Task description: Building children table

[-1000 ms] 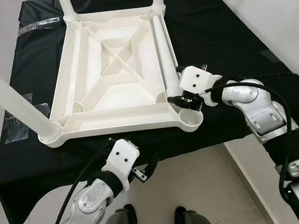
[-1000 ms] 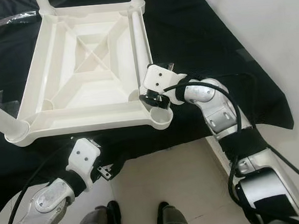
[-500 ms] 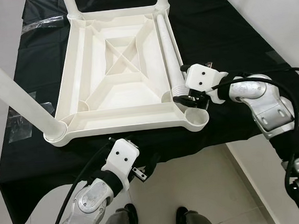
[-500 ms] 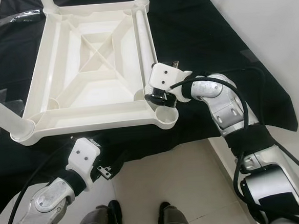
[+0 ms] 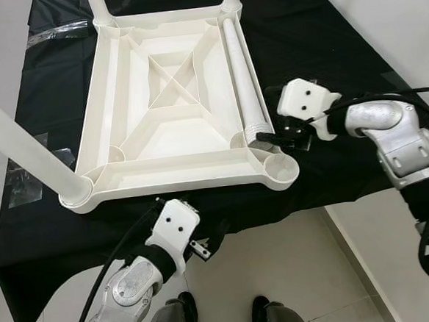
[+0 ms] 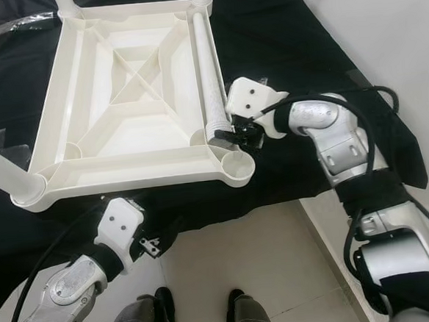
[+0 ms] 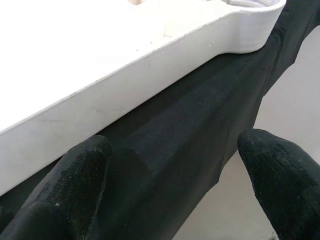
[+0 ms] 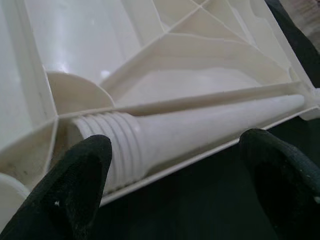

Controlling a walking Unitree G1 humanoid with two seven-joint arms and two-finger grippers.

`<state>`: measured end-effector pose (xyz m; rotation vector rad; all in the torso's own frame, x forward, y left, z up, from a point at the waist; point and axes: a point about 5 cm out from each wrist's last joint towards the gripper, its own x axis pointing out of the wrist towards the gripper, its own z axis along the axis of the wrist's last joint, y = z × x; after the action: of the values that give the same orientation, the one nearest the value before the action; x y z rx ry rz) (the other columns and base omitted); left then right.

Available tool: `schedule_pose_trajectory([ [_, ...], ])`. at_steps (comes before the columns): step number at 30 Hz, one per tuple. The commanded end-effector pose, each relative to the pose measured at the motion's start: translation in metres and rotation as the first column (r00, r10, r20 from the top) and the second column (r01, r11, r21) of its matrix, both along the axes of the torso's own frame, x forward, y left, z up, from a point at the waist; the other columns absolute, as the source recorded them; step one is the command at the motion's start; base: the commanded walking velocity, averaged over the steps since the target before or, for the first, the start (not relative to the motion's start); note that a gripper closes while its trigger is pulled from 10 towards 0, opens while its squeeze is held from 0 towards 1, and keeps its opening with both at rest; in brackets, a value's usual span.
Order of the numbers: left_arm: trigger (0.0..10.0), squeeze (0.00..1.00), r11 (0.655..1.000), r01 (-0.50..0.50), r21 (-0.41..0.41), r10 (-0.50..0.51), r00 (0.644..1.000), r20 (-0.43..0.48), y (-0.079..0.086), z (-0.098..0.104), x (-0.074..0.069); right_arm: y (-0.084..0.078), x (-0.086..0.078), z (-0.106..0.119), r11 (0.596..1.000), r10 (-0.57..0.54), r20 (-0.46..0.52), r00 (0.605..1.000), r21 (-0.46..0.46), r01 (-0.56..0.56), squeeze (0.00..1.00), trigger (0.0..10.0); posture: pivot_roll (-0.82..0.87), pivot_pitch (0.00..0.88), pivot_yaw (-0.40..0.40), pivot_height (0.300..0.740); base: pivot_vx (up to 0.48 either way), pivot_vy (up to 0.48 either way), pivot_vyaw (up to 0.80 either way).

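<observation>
Black cloth [image 5: 317, 43] over pale floor [image 5: 296, 273] holds upturned table [image 5: 169, 98]

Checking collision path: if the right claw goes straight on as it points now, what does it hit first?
Most likely the loose leg: the open right claw points at its ribbed end, lying along the upturned table's rim. Its fingers straddle that end, apart from it, though depth is hard to judge.

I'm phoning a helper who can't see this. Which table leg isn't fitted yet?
On the black cloth lies an upturned white table top. Along its right-hand rim, by the open right gripper, lies the loose leg. It alone lies flat, ribbed end near the empty corner socket; the others stand upright.
</observation>
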<state>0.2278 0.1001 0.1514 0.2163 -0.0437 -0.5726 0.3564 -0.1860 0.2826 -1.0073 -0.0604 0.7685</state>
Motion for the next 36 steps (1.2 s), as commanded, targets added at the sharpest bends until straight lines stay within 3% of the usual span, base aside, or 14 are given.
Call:
schedule_pose_trajectory([
  [1, 10.0, 0.0, 1.0, 0.009, 0.009, -0.009, 1.0, -0.011, -0.002, -0.002, -0.003, -0.001, 0.0, -0.01, 0.998, 0.004, -0.028, 1.0, -0.065, -0.006, 0.0, 10.0, 0.08, 0.274, -0.035, 0.74, 0.0, 0.0, 0.0],
  [14, 10.0, 0.0, 1.0, 0.005, 0.007, -0.004, 1.0, -0.009, -0.002, -0.002, -0.003, 0.005, 0.004, -0.018, 0.995, 0.022, -0.044, 0.999, -0.092, -0.026, 0.0, 10.0, 0.09, 0.276, -0.038, 0.74, 0.0, 0.0, 0.0],
  [21, 10.0, 0.0, 1.0, 0.006, 0.005, -0.006, 1.0, -0.009, -0.003, -0.002, -0.003, 0.015, 0.002, -0.017, 0.997, 0.078, -0.071, 0.994, 0.001, -0.079, 0.0, 10.0, 0.09, 0.277, -0.037, 0.74, 0.0, 0.0, 0.0],
  [36, 10.0, 0.0, 1.0, 0.009, 0.003, -0.009, 1.0, -0.009, -0.003, -0.002, -0.003, 0.021, -0.003, -0.015, 0.99, 0.136, -0.088, 0.987, 0.037, -0.133, 0.0, 10.0, 0.08, 0.27, -0.033, 0.74, 0.0, 0.0, 0.0],
])
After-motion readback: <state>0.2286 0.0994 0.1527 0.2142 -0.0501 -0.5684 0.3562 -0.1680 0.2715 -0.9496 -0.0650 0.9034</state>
